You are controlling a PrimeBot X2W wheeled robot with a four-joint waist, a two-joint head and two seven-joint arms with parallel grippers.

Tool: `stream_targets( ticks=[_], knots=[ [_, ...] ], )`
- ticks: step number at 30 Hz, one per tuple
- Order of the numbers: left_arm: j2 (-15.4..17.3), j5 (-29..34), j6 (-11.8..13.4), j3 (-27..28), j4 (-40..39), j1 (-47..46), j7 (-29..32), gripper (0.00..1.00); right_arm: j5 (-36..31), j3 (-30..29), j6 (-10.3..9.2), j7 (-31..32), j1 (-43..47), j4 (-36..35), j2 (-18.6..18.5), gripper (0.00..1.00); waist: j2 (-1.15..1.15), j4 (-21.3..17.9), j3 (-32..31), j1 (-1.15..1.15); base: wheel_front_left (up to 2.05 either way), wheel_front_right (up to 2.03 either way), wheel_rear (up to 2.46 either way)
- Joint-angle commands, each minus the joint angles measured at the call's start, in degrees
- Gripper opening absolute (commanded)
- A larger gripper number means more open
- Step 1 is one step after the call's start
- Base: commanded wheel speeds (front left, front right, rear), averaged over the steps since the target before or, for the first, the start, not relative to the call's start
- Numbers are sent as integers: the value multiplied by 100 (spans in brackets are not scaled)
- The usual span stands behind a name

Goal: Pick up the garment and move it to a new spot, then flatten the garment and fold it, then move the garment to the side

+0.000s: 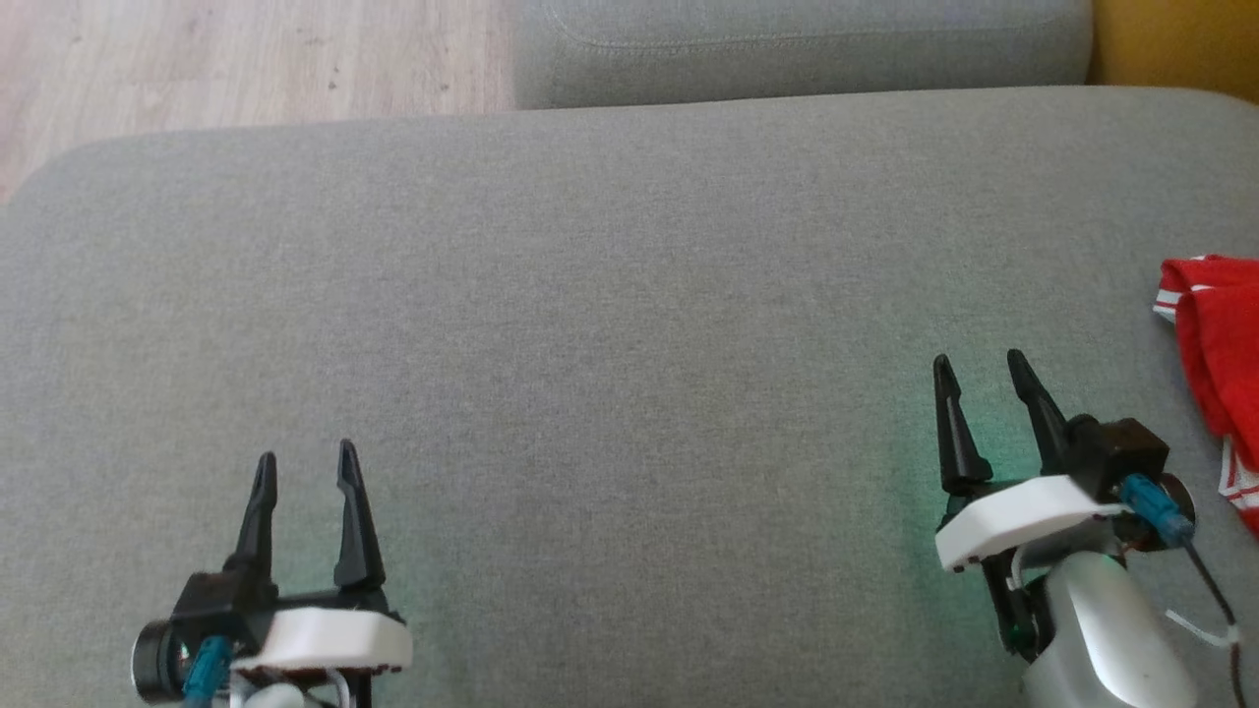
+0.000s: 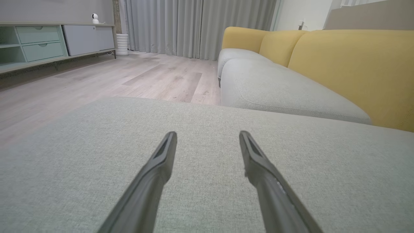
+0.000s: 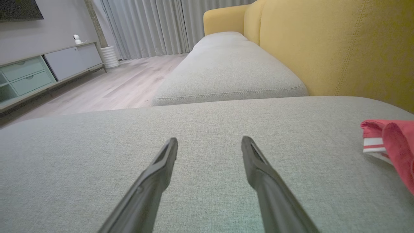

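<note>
Garment: likely soft, limp; we'd pinch its striped hem, cushion's right edge.
Left gripper, right gripper: spread, empty.

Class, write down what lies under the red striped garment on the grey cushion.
The red garment rests on the grey cushion, bare fabric showing beside it. Anything beneath its folds is covered, and the garment runs past the picture's edge.

Garment on seat cushion, far R edge, near R gripper. L gripper well apart, front L. 2nd cushion behind
</note>
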Motion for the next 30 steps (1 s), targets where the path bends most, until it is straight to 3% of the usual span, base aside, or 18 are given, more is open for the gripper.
stream_targets(
  ticks=[1,10,11,15,30],
  knots=[
    [21,-46,-57,232,-152,-92,-46,100,64,160,-5,-62,-91,-191,10,100,0,7,-29,1,0,0,0],
    [21,-255,-324,228,-80,-28,-46,100,136,192,-5,-62,-31,-221,11,100,0,-46,-121,1,0,0,0],
    [0,-237,-331,1,92,98,1,0,103,32,0,1,10,3,3,0,0,-41,-119,1,0,0,0],
    [-6,-261,-334,-17,429,171,45,0,126,22,0,37,163,299,19,0,0,-42,-125,1,0,0,0],
    [-3,-1125,-396,98,367,101,278,0,1079,-73,-1,272,225,85,18,0,0,-50,-168,1,0,0,0]
  ],
)
